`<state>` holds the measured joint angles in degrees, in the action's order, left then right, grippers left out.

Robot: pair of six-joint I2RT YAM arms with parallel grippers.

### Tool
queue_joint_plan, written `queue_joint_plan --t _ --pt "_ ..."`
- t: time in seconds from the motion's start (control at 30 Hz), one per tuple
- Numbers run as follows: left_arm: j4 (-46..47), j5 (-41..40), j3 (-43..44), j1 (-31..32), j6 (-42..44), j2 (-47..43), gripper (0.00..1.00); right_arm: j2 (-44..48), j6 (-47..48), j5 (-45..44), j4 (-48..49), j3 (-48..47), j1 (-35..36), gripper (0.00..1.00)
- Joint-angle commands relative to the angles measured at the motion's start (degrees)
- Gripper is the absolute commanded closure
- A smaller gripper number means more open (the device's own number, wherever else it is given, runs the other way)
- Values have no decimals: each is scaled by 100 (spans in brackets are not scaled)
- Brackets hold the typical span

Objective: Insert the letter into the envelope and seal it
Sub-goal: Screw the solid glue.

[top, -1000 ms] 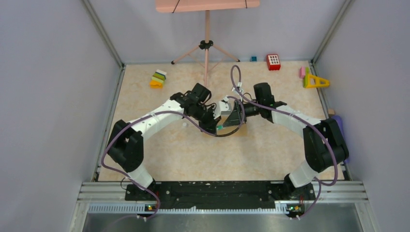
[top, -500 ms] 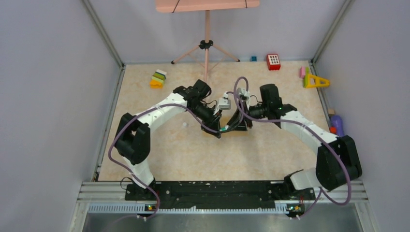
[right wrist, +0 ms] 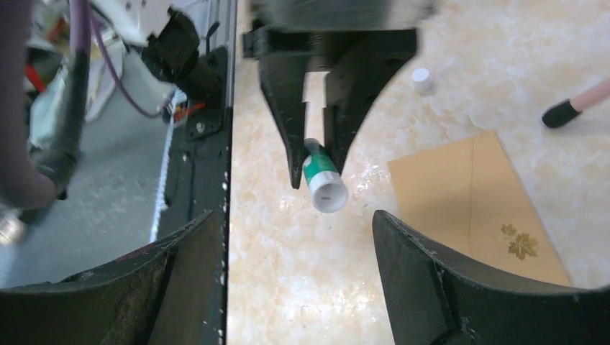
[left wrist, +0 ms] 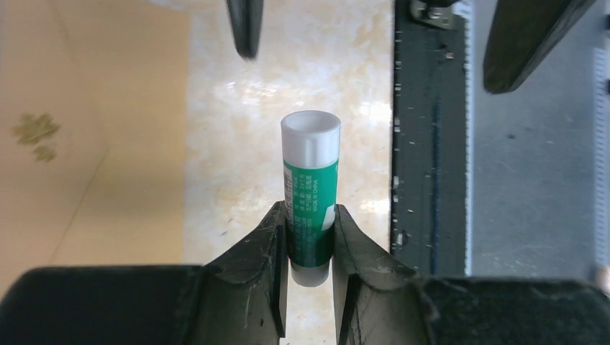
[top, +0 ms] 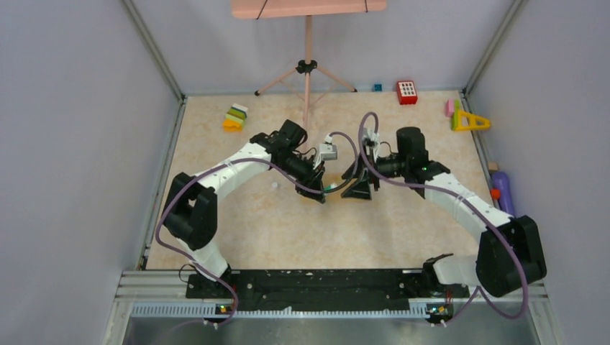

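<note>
In the left wrist view the envelope (left wrist: 72,180) fills the left side of the frame. It lies flat on the bench (left wrist: 237,144) with its gold leaf mark near the upper left. The letter does not show anywhere. It may already be inside, but the view does not settle that.

At the centre of that frame the left gripper (left wrist: 309,212) is clamped on the lower half of a green glue stick (left wrist: 310,180). The stick's long axis runs straight on from the fingers, and its white end points away from the wrist, toward the top of the frame. The stick is above the envelope. A dark rail (left wrist: 428,144) crosses the right of the frame.

The right gripper (right wrist: 293,219) faces the stick's white end from the other side, fingers spread wide and holding nothing. In its view a small white cap (right wrist: 421,79) sits on the bench at the upper right, well apart from both arms.

The coming move probably turns on this: the envelope lies below the stick. The left arm, which has the glue, would have to hold the stick while the right gripper closes on the white end.
</note>
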<state>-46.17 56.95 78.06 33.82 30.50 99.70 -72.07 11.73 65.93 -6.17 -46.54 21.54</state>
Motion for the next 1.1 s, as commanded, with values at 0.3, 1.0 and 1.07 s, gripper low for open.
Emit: queue_joint_plan --t 0.3,1.0,1.07 --pt "2065 -2630 -775 81 -1100 -1059 100 -1050 -4805 6 2881 -12 -459 32" --pt "2077 -3937 -696 695 -917 -798 100 -2267 -5629 -304 3509 -274 -313 48" --pt "2060 -3935 -688 720 -894 -773 100 -2274 -5636 -308 3501 -284 -314 49"
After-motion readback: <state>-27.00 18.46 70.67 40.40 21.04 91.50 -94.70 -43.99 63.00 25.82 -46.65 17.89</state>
